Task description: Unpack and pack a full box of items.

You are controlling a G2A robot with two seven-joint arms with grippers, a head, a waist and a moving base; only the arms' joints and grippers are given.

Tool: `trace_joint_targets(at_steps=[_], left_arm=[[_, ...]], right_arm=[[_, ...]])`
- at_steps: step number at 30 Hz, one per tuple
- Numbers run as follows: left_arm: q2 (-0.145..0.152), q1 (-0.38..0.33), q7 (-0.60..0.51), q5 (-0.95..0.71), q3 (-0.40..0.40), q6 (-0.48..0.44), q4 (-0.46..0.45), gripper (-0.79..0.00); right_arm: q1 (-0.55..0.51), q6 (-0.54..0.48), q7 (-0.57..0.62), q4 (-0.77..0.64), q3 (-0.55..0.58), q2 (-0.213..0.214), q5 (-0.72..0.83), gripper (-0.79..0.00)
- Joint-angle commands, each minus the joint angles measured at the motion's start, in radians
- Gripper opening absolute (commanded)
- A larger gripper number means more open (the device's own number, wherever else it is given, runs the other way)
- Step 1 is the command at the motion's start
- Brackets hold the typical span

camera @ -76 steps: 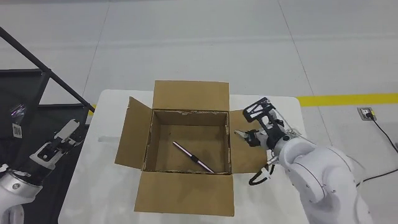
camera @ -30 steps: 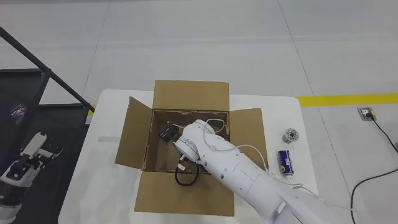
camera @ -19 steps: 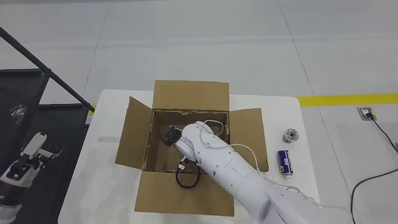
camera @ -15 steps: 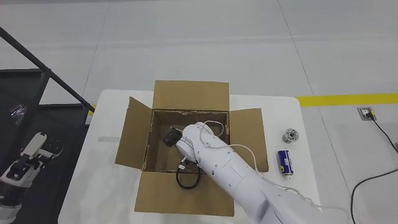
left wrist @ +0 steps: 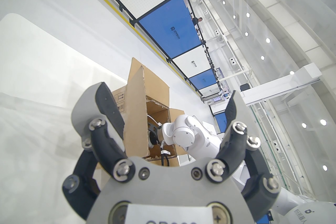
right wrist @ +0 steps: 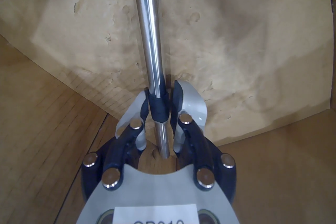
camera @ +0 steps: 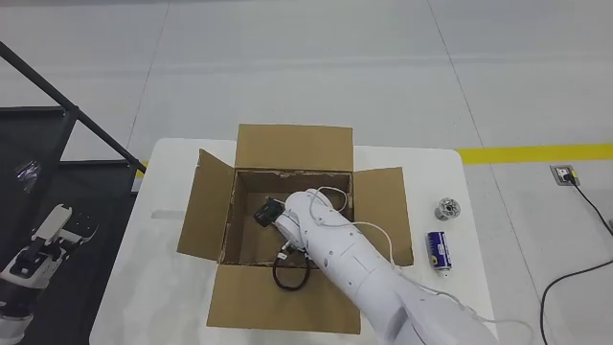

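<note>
The open brown cardboard box [camera: 292,146] sits on the white table [camera: 158,278], and a long shiny steel rod with a black band [right wrist: 147,12] lies inside it. The right gripper [right wrist: 159,97], deep in the box, is closing around that band, probably because it is less slippery than bare steel for lifting out. The left gripper [left wrist: 169,101] hangs off beside the table, spread wide, clear of the work.

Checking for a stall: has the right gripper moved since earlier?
Yes: the right gripper left the right flap and entered the box, at the rod.
</note>
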Motion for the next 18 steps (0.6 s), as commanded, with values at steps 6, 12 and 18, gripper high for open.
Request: trace_joint_targets(at_steps=[6,12,18], left_arm=[[0.000,0.000,0.000,0.000,0.000,0.000,0.000,0.000],[0.000,0.000,0.000,0.000,0.000,0.000,0.000,0.000],[0.000,0.000,0.000,0.000,0.000,0.000,0.000,0.000]], right_arm=[[0.011,-0.013,-0.018,0.011,0.007,-0.007,-0.009,-0.785],[0.014,-0.031,-0.047,-0.018,0.010,-0.002,-0.033,-0.785],[0.004,0.028,-0.059,-0.093,0.016,0.016,-0.075,-0.785]])
